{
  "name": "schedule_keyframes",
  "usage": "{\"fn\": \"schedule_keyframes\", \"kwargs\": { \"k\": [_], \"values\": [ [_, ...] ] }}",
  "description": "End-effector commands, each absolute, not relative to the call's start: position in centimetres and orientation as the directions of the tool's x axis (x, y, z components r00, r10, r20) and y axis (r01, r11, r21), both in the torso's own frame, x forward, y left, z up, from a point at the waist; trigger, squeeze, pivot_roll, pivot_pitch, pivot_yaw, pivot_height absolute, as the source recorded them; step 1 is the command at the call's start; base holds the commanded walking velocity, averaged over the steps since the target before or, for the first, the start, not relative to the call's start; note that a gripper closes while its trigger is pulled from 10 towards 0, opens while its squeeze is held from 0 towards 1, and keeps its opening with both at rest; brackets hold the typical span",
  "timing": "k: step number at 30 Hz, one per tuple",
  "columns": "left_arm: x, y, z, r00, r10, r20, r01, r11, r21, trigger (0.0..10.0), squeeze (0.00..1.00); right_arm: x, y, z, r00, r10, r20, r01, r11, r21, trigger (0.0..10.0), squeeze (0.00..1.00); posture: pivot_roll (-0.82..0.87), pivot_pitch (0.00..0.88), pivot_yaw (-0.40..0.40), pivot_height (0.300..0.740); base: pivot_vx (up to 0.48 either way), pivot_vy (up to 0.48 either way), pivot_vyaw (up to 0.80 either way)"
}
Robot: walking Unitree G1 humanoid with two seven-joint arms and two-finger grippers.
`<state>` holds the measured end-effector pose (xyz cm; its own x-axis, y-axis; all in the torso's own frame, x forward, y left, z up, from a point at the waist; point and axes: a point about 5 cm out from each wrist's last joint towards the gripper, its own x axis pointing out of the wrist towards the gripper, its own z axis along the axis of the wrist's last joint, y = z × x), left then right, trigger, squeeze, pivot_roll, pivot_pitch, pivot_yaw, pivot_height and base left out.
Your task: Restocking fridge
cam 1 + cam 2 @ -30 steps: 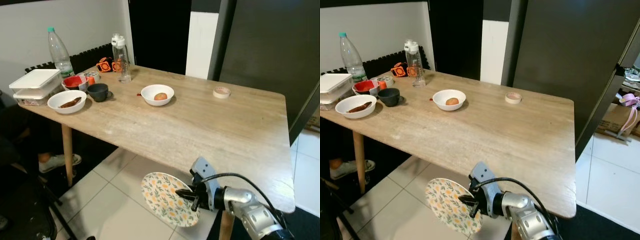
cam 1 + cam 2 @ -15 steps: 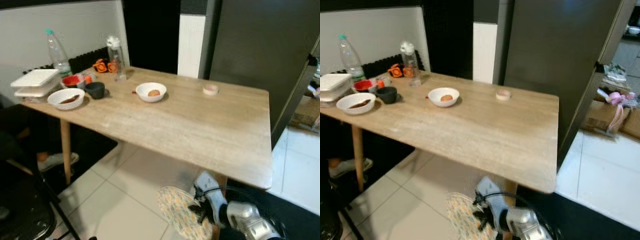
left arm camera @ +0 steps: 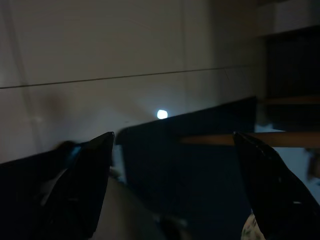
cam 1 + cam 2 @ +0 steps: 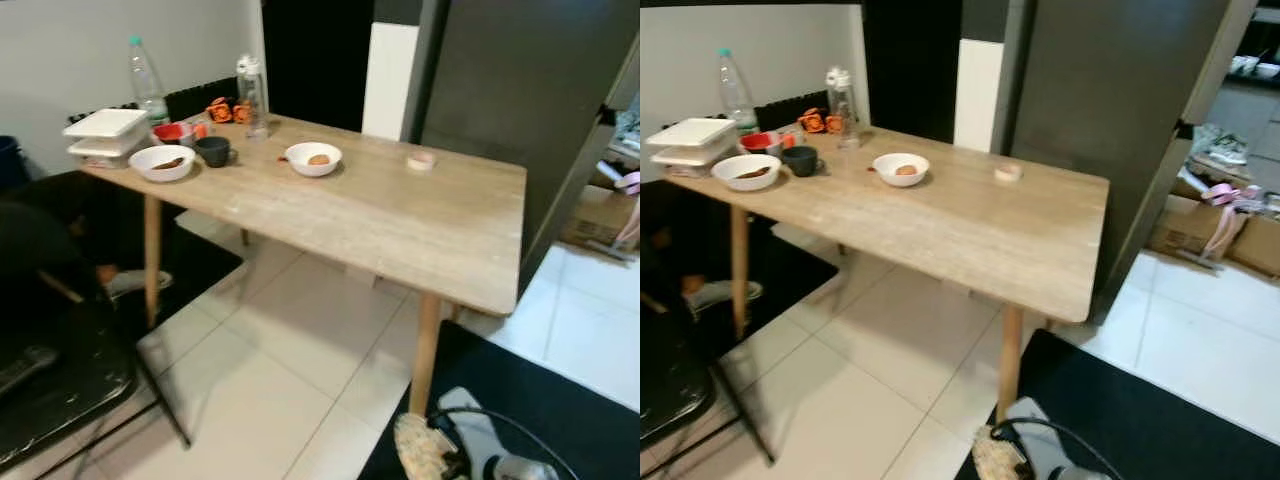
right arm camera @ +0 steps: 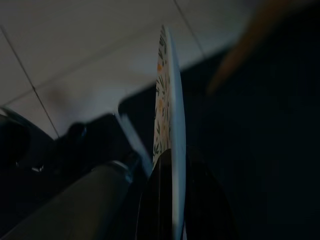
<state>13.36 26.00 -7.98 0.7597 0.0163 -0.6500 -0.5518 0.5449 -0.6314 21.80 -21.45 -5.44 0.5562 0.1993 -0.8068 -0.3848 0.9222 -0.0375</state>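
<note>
- On the table's left end, a stack of white lidded containers [image 4: 104, 135] sits at the corner, with a clear plastic bottle [image 4: 146, 85] with a green cap standing behind it by the wall.
- Just beside the stack is a white bowl [image 4: 168, 162] holding something brown, and behind that a red bowl [image 4: 172, 132] and a dark cup [image 4: 213, 151].
- A clear water bottle [image 4: 252, 95] with a white lid stands near the table's back edge, next to small orange-and-black objects [image 4: 228, 110].
- Nearer the middle, a second white bowl [image 4: 313, 158] holds a small round brown item; what it is cannot be told.
- Further right, a roll of tape [image 4: 421, 160] lies alone on the wooden table [image 4: 400, 225].
- Behind the table's right end stands a tall dark fridge [image 4: 1110, 110], door closed.
- Cardboard boxes and a pink item [image 4: 1225, 200] lie on the floor at far right.
- The left gripper [image 3: 172, 170] hangs low in shadow, its two black fingers spread wide with nothing between them.
- The right gripper [image 5: 172, 200] is low at the lower right, below table height and over a dark mat [image 4: 560, 400]; its fingers are pressed on the rim of a floral plate [image 5: 167, 115], held on edge.
- That plate's flowered face also peeks in at the bottom of the head views, beside the table leg [image 4: 425, 350].
</note>
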Motion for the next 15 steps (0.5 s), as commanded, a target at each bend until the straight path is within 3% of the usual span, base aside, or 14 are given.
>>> {"fn": "schedule_keyframes", "kwargs": {
  "k": [1,3,8,13,15],
  "values": [
    [13.3,25.9,-8.1,0.75,0.011,-0.661,-0.554,0.556,-0.619,10.0,0.0,19.5,-23.6,-6.5,0.517,0.094,-0.851,-0.264,0.963,-0.053,10.0,0.0,-0.05,0.009,0.01,0.74,-0.442,0.0,0.0],
    [13.3,25.8,-8.1,0.75,0.011,-0.662,-0.554,0.557,-0.618,10.0,0.0,17.9,-24.5,-7.2,0.487,0.03,-0.873,-0.19,0.979,-0.072,10.0,0.0,-0.05,0.007,0.013,0.74,-0.414,0.0,0.0],
    [13.2,25.9,-8.3,0.722,0.042,-0.69,-0.574,0.593,-0.564,10.0,0.0,15.2,-25.7,-8.2,0.424,-0.059,-0.904,-0.069,0.993,-0.097,10.0,0.0,-0.05,0.014,0.011,0.74,0.0,0.0,0.0],
    [13.4,25.8,-8.3,0.711,0.054,-0.701,-0.578,0.612,-0.54,10.0,0.0,14.5,-26.0,-8.4,0.404,-0.087,-0.911,-0.025,0.994,-0.106,10.0,0.0,-0.05,0.006,0.01,0.74,0.0,0.0,0.0],
    [13.3,25.3,-8.5,0.693,0.041,-0.719,-0.567,0.647,-0.51,10.0,0.0,13.5,-26.5,-8.7,0.37,-0.118,-0.922,0.02,0.993,-0.119,10.0,0.0,-0.05,0.005,0.01,0.74,0.0,0.0,-0.76]
  ]
}}
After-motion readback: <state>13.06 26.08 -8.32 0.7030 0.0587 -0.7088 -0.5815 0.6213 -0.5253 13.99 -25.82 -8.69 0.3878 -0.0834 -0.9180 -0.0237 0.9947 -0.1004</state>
